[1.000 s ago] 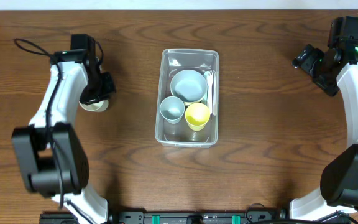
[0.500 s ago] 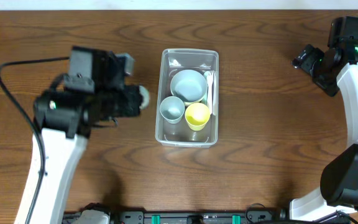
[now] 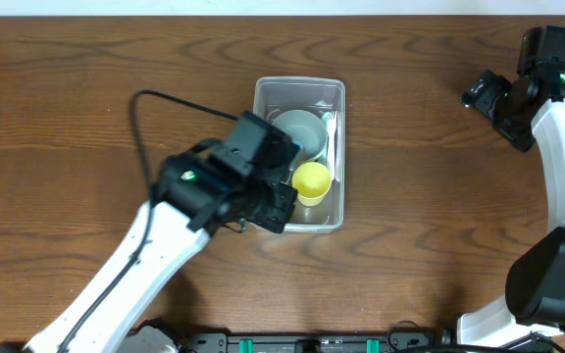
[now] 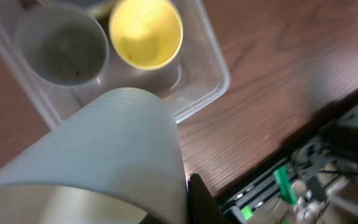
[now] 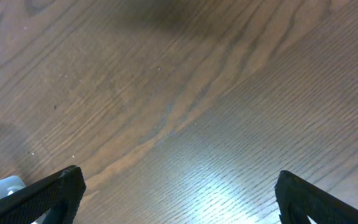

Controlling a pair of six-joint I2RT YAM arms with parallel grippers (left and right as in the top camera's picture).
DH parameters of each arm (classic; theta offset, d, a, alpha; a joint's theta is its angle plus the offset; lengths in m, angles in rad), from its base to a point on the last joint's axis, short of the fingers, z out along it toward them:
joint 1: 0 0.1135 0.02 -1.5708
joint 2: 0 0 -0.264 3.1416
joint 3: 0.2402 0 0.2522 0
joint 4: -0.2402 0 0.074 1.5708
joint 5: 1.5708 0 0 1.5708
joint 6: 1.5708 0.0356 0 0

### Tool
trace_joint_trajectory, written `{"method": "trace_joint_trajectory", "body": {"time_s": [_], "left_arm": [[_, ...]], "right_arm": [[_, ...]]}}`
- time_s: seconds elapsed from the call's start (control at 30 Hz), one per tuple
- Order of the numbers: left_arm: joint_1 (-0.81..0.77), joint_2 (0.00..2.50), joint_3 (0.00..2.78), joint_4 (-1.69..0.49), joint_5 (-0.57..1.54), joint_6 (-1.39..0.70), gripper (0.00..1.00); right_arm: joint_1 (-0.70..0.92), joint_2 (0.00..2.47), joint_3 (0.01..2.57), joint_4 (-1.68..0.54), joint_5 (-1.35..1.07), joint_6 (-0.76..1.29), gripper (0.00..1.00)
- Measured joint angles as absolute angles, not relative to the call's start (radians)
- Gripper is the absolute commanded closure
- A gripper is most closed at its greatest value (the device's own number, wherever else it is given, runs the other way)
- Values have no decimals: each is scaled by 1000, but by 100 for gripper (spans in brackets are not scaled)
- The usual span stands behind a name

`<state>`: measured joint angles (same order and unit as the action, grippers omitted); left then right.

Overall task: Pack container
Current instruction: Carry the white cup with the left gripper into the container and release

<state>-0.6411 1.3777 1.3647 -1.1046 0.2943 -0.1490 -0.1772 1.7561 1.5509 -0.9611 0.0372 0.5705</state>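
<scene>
The container is a clear tub at the table's middle. It holds a light blue bowl, a yellow cup and a white fork. My left gripper hovers over the tub's front-left corner, shut on a pale ribbed cup. One dark finger shows beside that cup. The left wrist view shows the tub's rim, a grey-blue cup and the yellow cup below. My right gripper is open and empty over bare wood at the far right.
A black rail with green parts runs along the table's front edge, near the tub's front side. The left arm's cable loops over the table left of the tub.
My left gripper has carried the pale cup from the left side of the table rightwards to above the tub's front-left corner. The right arm has not moved.
</scene>
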Motion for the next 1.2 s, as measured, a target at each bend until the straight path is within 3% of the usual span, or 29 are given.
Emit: {"method": "trace_joint_trajectory", "body": {"time_s": [0.57, 0.8, 1.2], "left_arm": [[-713, 1642, 1348, -1024, 228, -149, 94], [-714, 1643, 1348, -1025, 226, -138, 71], [-715, 1643, 1348, -1025, 225, -137, 70]], "right_arm": [[-177, 1756, 1551, -961, 37, 570, 1], [-177, 1756, 1551, -961, 37, 570, 1], [-177, 1756, 1551, -961, 37, 570, 1]]}}
